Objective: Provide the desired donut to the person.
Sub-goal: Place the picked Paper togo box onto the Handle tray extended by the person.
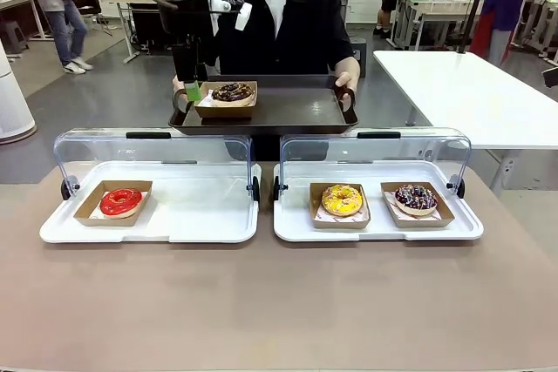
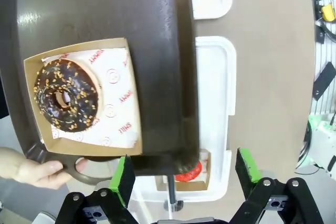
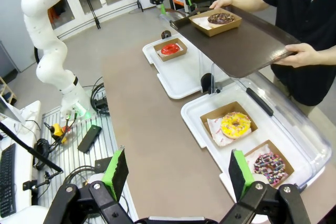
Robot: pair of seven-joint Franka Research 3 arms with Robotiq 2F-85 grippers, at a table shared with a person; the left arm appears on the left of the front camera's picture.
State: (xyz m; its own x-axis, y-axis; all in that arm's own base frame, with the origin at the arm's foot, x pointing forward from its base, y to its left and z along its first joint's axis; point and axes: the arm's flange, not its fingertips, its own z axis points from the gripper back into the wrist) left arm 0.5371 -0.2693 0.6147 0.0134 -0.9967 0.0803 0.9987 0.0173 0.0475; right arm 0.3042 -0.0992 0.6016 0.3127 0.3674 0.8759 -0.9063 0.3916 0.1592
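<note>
Brown donut lies on the person's tray

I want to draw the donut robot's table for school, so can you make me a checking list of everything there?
Surface: brown table, clear lids tipped open.
Job's things: chocolate donut boxed on the dark tray, which the person holds; red donut in the left white tray; yellow donut and sprinkle donut in the right white tray.
Clutter: black gadget on the wire rack beside the table.
Grippers: left gripper open, over the dark tray's edge, holding nothing; right gripper open, empty.
Cables: black cables beside the table.
Surroundings: white side table, people farther off.
</note>
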